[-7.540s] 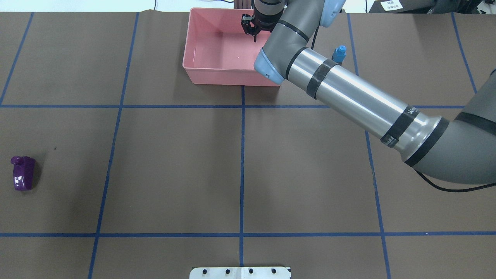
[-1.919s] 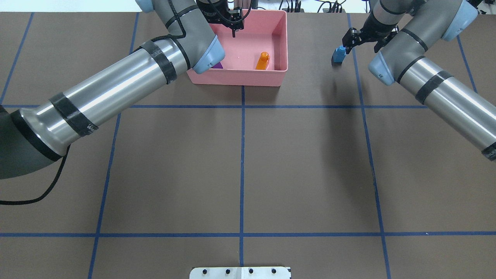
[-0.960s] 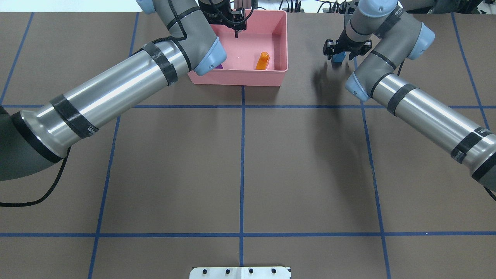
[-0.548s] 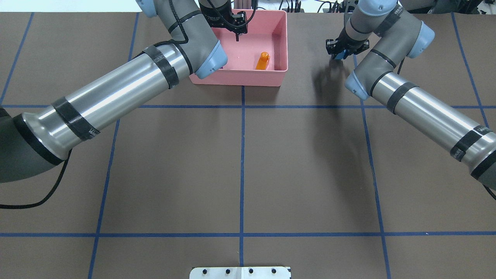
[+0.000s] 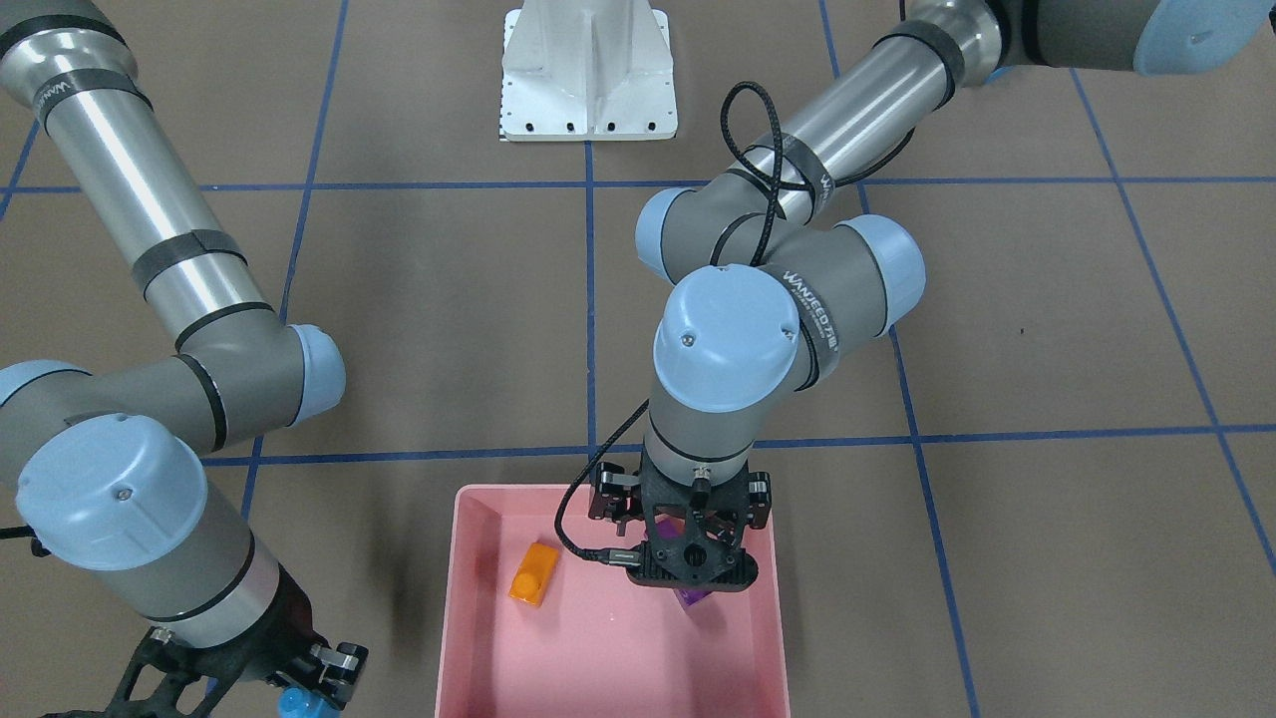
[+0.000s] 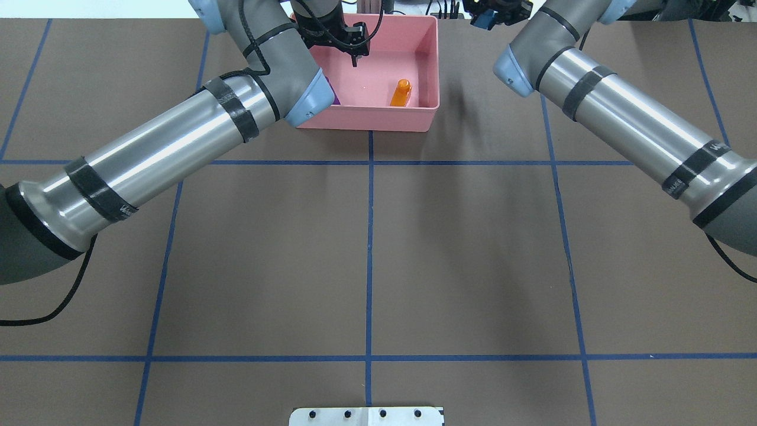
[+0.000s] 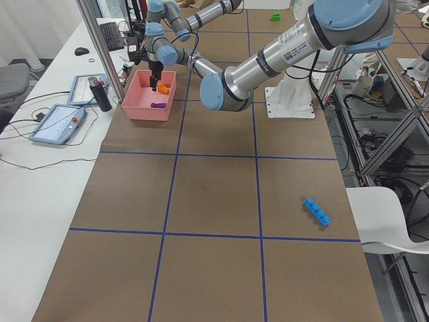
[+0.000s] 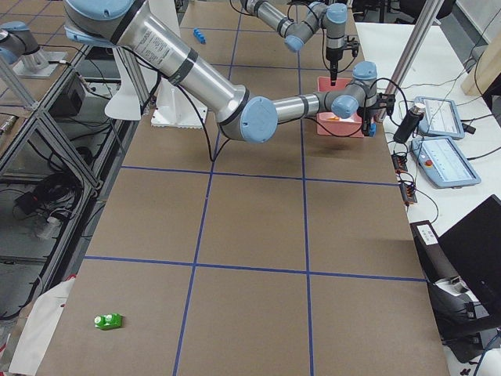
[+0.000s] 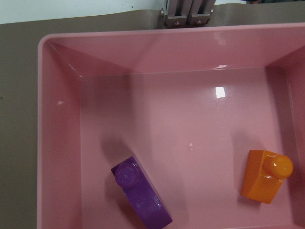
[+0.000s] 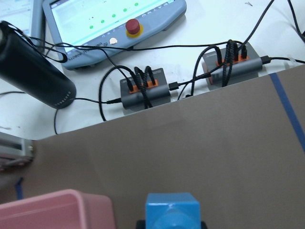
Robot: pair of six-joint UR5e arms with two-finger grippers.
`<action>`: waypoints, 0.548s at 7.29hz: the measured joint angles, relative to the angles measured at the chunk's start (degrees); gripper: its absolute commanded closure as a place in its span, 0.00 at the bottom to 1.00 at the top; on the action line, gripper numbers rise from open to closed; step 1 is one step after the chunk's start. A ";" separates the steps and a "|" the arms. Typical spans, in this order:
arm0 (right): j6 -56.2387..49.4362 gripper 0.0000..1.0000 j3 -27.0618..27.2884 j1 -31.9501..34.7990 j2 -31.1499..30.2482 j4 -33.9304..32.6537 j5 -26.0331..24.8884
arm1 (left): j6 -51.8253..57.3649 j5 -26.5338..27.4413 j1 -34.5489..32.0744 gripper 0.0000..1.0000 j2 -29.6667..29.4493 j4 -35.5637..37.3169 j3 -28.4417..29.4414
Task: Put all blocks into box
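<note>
The pink box (image 6: pixel 366 116) stands at the table's far edge. An orange brick (image 6: pixel 401 93) and a purple brick (image 9: pixel 141 199) lie inside it. My left gripper (image 6: pixel 353 52) hangs open and empty above the box, over the purple brick (image 5: pixel 693 596). My right gripper (image 6: pixel 487 13) is shut on the small blue brick (image 10: pixel 172 210) and holds it in the air to the right of the box, near the far edge. The green brick (image 8: pixel 107 321) and the long blue bar (image 7: pixel 316 211) lie far away on the table.
The white robot base (image 5: pixel 588 70) stands at the near side. Beyond the table's far edge are a black cylinder (image 10: pixel 33 71), cable hubs (image 10: pixel 143 88) and a pendant (image 10: pixel 114 19). Both arms reach over the far half of the table.
My right gripper has lifted the small blue brick off the table and carried it up and left, toward the box. My left gripper has shifted slightly left above the box.
</note>
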 measured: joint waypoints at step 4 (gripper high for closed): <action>8.40 0.01 -4.78 -4.45 9.08 -3.17 -5.13 | 6.09 -3.38 -2.11 0.00 3.27 0.03 -2.40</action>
